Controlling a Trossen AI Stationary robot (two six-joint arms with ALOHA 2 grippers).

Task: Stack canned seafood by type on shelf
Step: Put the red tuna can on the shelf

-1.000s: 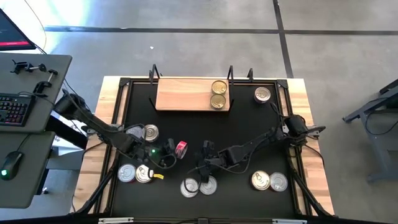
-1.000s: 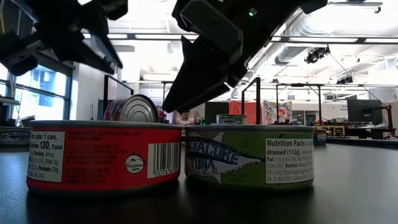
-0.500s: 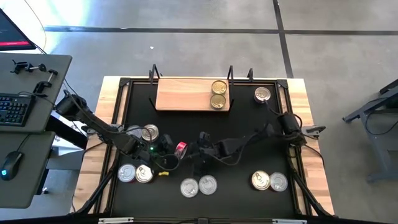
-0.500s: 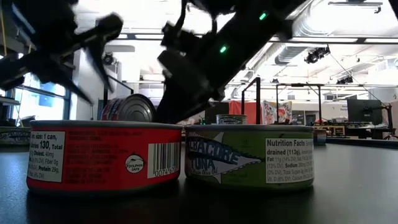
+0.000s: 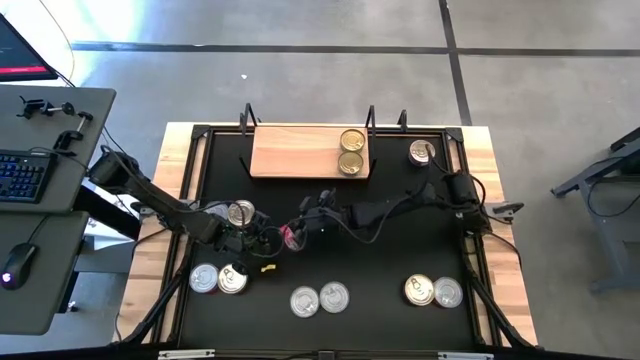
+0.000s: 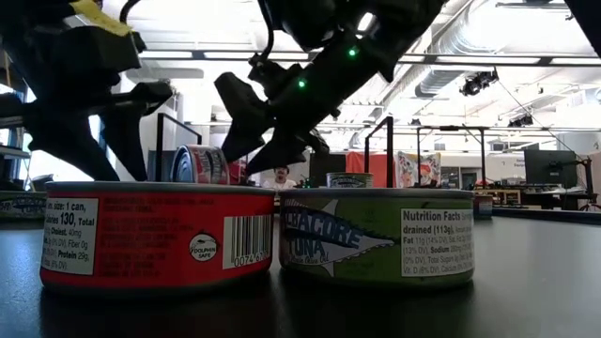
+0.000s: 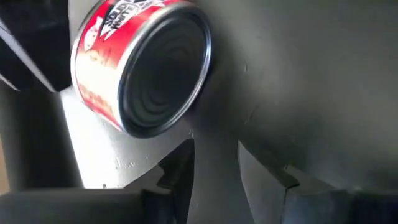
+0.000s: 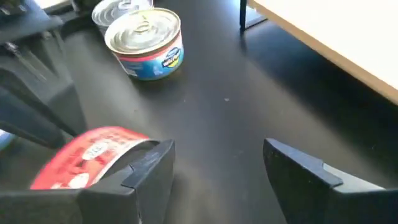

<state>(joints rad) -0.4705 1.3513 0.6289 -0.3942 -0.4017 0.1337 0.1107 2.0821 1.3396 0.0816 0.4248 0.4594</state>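
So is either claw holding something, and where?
Apparently not: the red tin lies on its side between the open left gripper and open right gripper, gripped by neither.

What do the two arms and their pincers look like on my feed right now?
Both arms are dark, slim and jointed, with black cables looped along them. The left pincer has a yellow tag beside it and a green light nearby. The right pincer ends in two flat, angular dark fingers; green lights glow on its wrist in the low view.
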